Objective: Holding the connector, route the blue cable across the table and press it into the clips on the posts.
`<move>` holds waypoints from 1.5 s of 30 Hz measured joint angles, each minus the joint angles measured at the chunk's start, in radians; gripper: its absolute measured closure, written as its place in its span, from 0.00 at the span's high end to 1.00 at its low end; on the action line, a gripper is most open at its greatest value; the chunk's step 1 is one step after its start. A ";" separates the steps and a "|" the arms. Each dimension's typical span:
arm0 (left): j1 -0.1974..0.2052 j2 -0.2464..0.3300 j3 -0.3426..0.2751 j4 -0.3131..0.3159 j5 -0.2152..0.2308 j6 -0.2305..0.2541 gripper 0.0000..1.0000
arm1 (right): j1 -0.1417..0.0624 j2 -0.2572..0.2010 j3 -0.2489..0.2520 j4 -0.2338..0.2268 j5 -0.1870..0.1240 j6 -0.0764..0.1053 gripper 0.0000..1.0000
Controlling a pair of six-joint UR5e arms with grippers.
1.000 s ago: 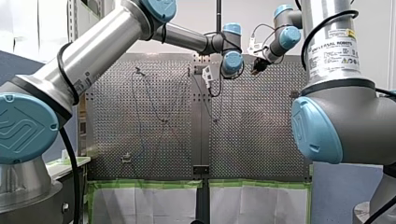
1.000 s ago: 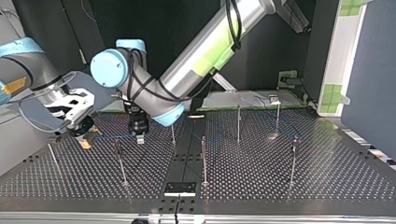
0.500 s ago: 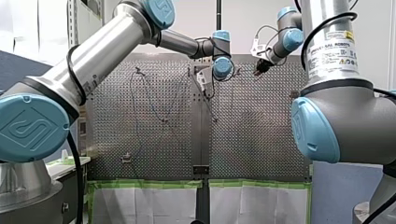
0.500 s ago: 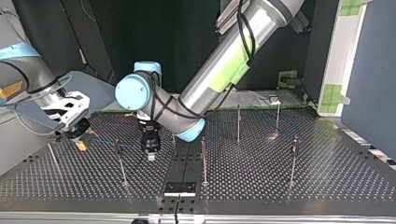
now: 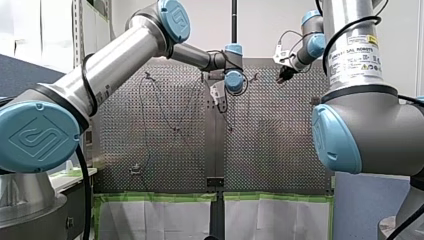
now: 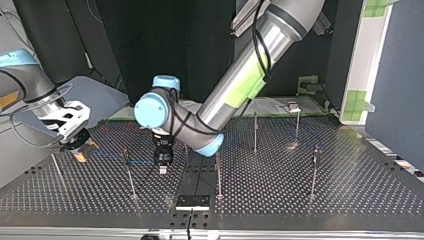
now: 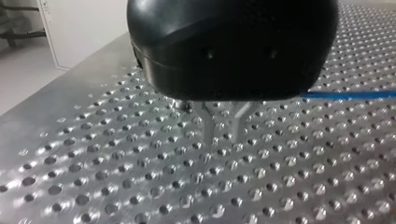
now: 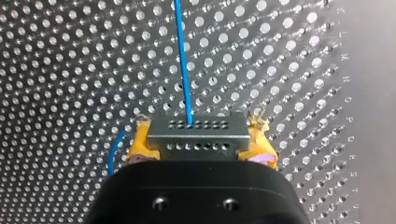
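**Connector gripped, cable strung between 2 arms, clipping unconfirmed**

The connector, a small metal block with 2 rows of holes, is pinched between the yellow pads of the right gripper. The blue cable leaves the block's far face and runs straight ahead, low over the perforated bench.

In the top view this gripper is at the bench's far left. The cable is carried from it toward the right, up to the left gripper, which points down near the middle. The left gripper is partly closed. On its way the cable passes close to the top of 1 post. Whether it is seated in a clip there cannot be told.

The task is judged to be partly done. The connector is held and a span is laid. In the front view, thin dark lines over the bench's left half are taken for more of the cable, strung among the posts. Pressing into the clips is confirmed nowhere.

The grip on the connector is shown only by the right wrist view. The span and the posts are shown best by the top view. In the left wrist view only a short length of cable is seen, passing behind that gripper's black housing.
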 joint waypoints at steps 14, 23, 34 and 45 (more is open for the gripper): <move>-0.021 0.000 0.000 -0.028 -0.016 0.004 1.00 | -0.003 0.001 0.000 0.000 -0.006 -0.003 0.00; -0.035 0.006 0.000 -0.077 -0.022 0.006 1.00 | -0.003 0.001 0.000 0.000 -0.015 -0.005 0.00; -0.108 0.093 -0.072 -0.141 -0.050 0.025 1.00 | -0.004 0.001 0.000 0.000 -0.019 -0.004 0.00; -0.131 0.197 -0.176 -0.046 -0.081 -0.028 1.00 | 0.001 0.001 0.000 0.003 -0.024 -0.003 0.00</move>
